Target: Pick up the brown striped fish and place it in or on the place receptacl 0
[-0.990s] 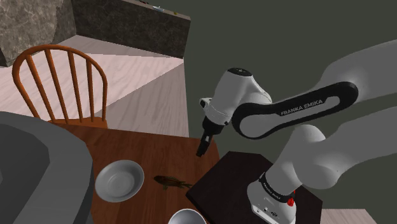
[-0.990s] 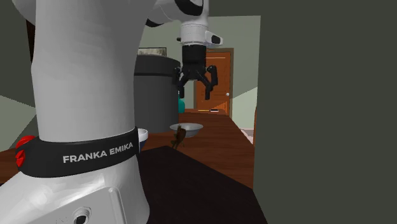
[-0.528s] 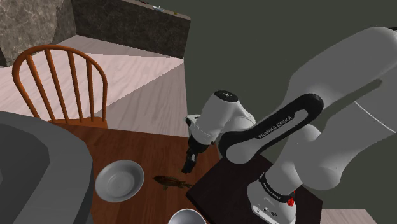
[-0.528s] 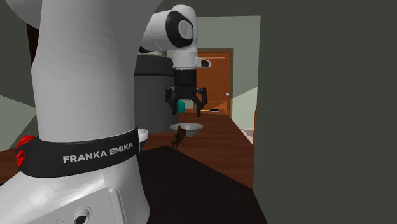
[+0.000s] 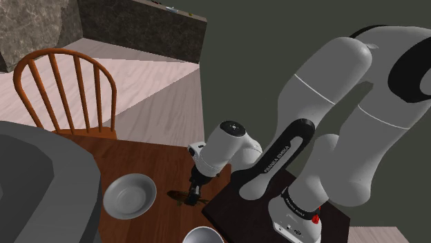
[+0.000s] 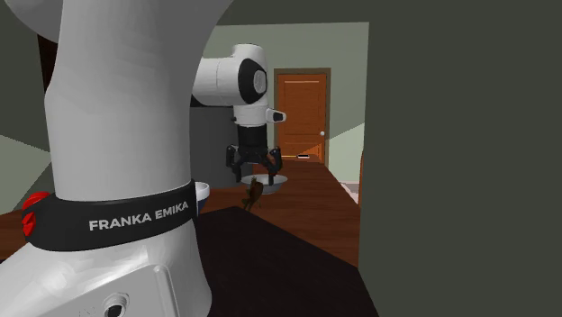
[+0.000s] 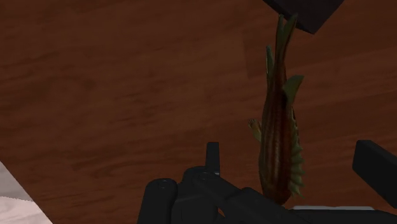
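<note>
Low in the middle of the shoulder view, the gripper (image 5: 193, 198) hangs right over the fish (image 5: 177, 197) on the table (image 5: 138, 159). At the second exterior view's centre, it stands spread above the fish. In the wrist view the fish (image 7: 278, 127) lies between the parted fingers (image 7: 213, 158), touching neither.

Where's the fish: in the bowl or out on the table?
Out. The brown striped fish lies on the wooden table, beside the grey bowl, not in it; the open end effector hangs over it without touching.
</note>
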